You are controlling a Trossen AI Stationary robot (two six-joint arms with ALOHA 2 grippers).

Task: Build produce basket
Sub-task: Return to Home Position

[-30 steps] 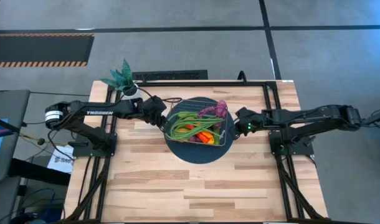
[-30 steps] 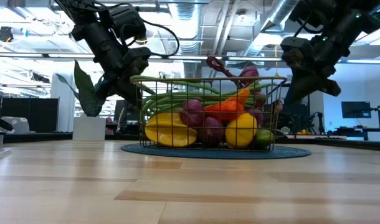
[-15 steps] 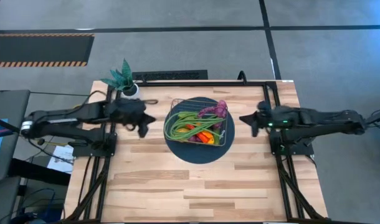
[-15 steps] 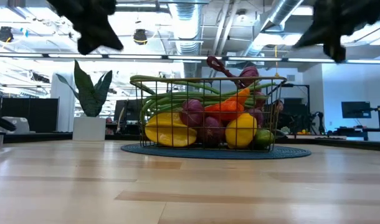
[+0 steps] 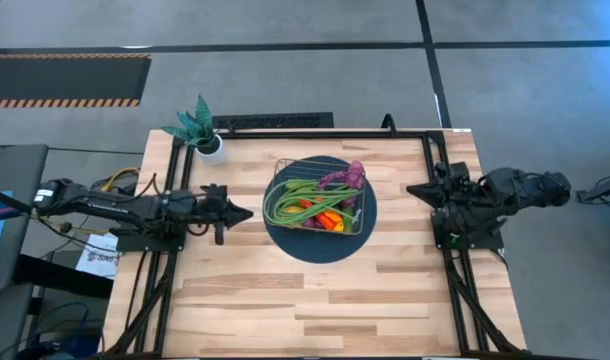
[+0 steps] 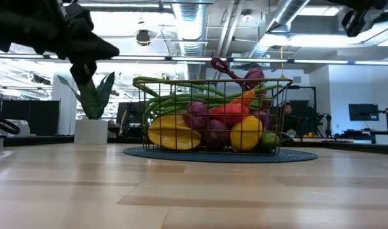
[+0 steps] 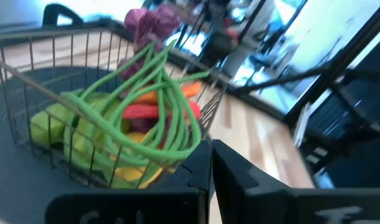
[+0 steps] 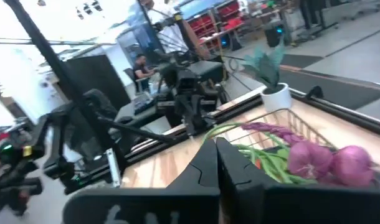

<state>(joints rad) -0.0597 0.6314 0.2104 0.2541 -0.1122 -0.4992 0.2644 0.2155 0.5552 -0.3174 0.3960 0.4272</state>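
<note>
The wire basket (image 5: 357,222) stands on the round dark blue mat (image 5: 320,248) at the table's middle. It is filled with produce: long green beans (image 5: 288,205), red onions (image 5: 346,178), orange and red peppers (image 5: 330,218), and a yellow lemon (image 6: 245,134) that shows in the low view. My left gripper (image 5: 247,213) is shut and empty. It points level at the basket from the table's left, a short way off it. My right gripper (image 5: 410,189) is also shut and empty, and hovers level near the right edge, apart from the basket.
A spiky green plant in a white pot (image 5: 201,131) stands at the far left corner. Black frame rails (image 5: 440,160) run along the left, right and far sides. Bare wood (image 5: 315,305) lies on the near side of the mat.
Both grippers have drawn back from the basket's sides and stayed shut. The left one went toward the table's left edge and a little nearer, tipping up to level. The right one went toward the right edge and up, also tipping to level. The basket and produce have not moved.
</note>
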